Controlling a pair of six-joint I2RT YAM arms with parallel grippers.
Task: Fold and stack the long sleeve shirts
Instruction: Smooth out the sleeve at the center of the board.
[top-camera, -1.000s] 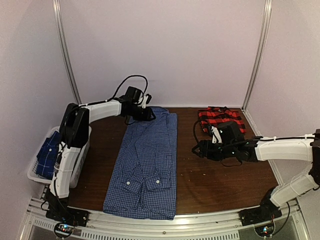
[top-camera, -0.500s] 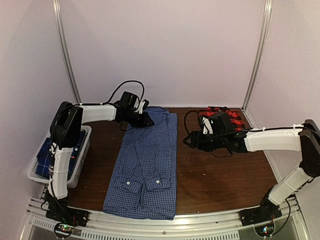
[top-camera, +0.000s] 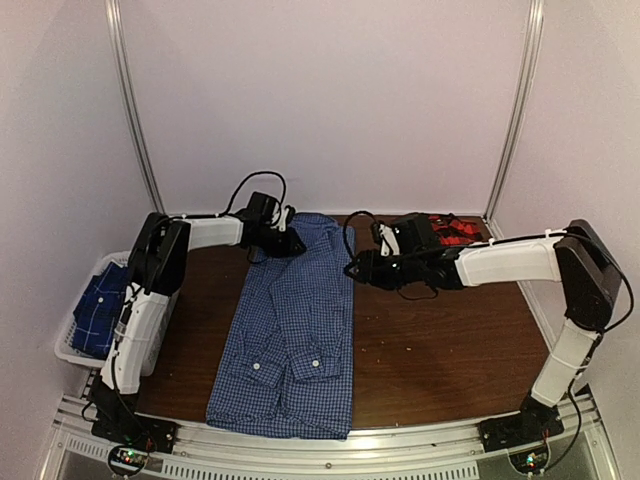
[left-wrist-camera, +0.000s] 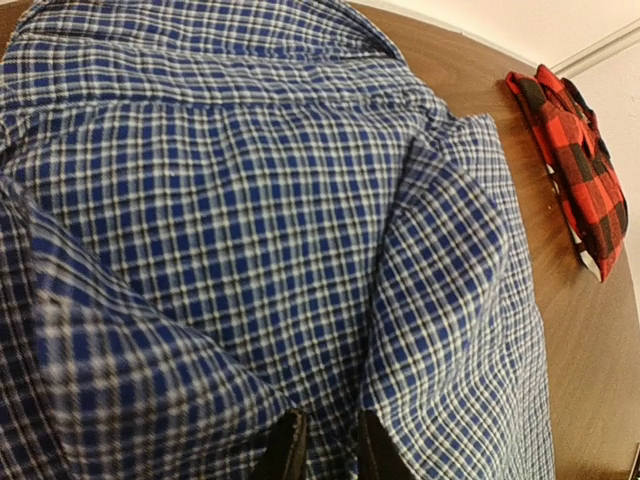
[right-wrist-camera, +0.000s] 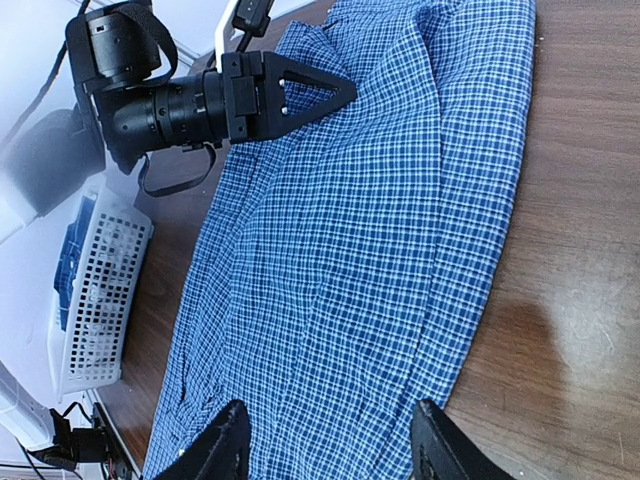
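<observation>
A blue-and-white gingham shirt (top-camera: 295, 330) lies folded lengthwise down the middle of the table. My left gripper (top-camera: 293, 241) sits at the shirt's far left corner, part open on top of the cloth; in the left wrist view (left-wrist-camera: 328, 455) gingham shows through the narrow gap between the fingers. My right gripper (top-camera: 356, 270) hovers open over the shirt's right edge, with nothing between its fingers (right-wrist-camera: 222, 447). A red-and-black plaid shirt (top-camera: 452, 228) lies at the back right, partly hidden by the right arm. A darker blue plaid shirt (top-camera: 96, 308) rests in the basket.
A white perforated basket (top-camera: 70, 350) stands at the table's left edge. Bare brown tabletop (top-camera: 450, 340) spreads right of the gingham shirt. Walls and metal posts close in the back and sides.
My right arm has swung left from the bare table to the gingham shirt's right edge, its jaws a little narrower. My left gripper has come down onto the cloth at the far corner.
</observation>
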